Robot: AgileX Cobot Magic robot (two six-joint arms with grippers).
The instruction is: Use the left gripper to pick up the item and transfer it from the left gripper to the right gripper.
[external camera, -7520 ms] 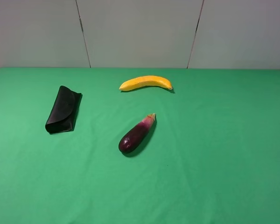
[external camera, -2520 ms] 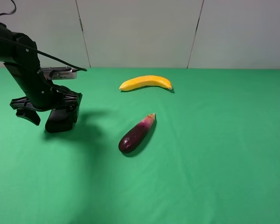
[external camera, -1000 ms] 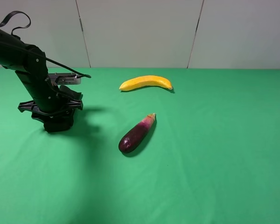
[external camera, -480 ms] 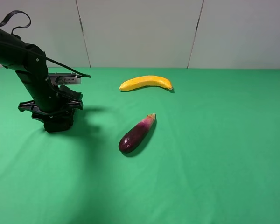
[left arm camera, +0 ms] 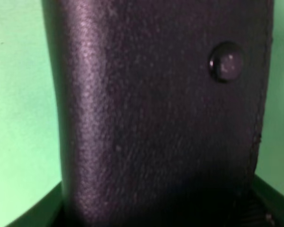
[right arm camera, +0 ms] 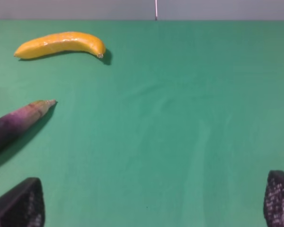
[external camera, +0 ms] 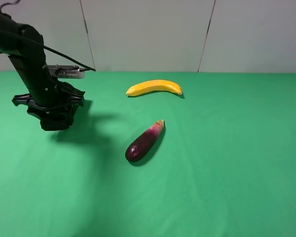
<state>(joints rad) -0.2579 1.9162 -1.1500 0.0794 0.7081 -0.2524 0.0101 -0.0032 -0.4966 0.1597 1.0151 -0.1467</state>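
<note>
Because the left gripper [external camera: 50,107] and the item [external camera: 53,122] are both black, the high camera shows them as one dark mass at the left of the green cloth [external camera: 227,163], and the line where jaw ends and case begins is hard to make out. The jaws stand closed on the item, and only its lower part shows beneath them. The left wrist camera is almost filled by the case's grained leather-like face, with a round snap stud [left arm camera: 226,61] near one edge; its ends are cut off by the frame, and the dark wedges in two corners, one of them a fingertip [left arm camera: 274,201], are too shadowed to read clearly. The item is held in the gripper, and its shadow [external camera: 86,133] falls on the cloth to one side, so it seems to be clear of the surface, though the gap itself cannot be seen. The right gripper [right arm camera: 149,205] is out of the high view; its own camera shows the jaws spread wide, nothing between them. The eggplant [external camera: 144,141] lies mid-cloth, well apart from the item, and the banana [external camera: 154,87] lies beyond it, near the back wall.
</note>
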